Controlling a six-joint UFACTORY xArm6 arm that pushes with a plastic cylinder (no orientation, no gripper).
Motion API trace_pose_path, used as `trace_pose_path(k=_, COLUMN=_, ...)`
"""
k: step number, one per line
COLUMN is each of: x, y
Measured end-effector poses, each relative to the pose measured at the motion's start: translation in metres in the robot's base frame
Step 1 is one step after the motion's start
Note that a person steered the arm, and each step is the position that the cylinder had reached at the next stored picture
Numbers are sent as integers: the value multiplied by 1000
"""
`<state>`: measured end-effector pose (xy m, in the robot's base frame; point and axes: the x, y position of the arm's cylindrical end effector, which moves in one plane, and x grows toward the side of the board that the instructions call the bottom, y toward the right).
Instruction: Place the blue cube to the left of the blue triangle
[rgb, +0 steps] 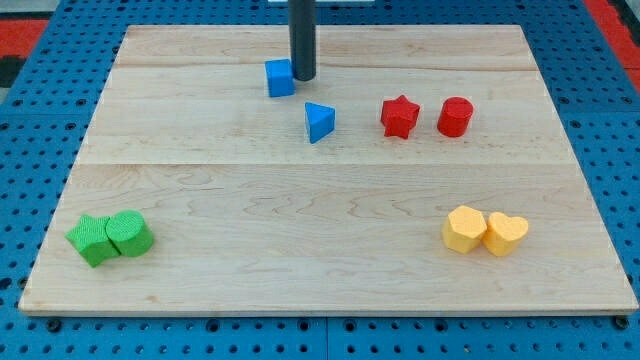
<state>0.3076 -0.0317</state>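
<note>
Camera view: blue cube (280, 78) near the middle of the board's (320, 290) top edge, slightly toward the view's left; small, glossy mid-blue, lighter top face and darker front face, edges roughly square to the board. My tip (303, 77) set down just beside the cube's right face, touching or nearly so, contact not clear; rod dark and upright, running out of the view's top; no jaws on this rod, so nothing to open, close or grip. Blue triangle (319, 122) below and to the right of the cube, near it but apart, same blue, point turned toward the view's right. Red star (399, 116) and red cylinder (454, 116) side by side toward the right edge, a small gap between the 2. 2 green blocks (110, 238) touching near the bottom-left corner; shapes hard to tell. 2 yellow blocks (485, 231) touching near the bottom-right corner; the right one heart-shaped.
</note>
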Motion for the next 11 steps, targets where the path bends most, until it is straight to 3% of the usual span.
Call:
trace_pose_path(k=1, x=20, y=-25)
trace_pose_path(k=3, x=-47, y=0)
trace_pose_path(k=5, x=-1, y=-27)
trace_pose_path(k=7, x=-22, y=-39)
trace_pose_path(k=11, x=80, y=-129)
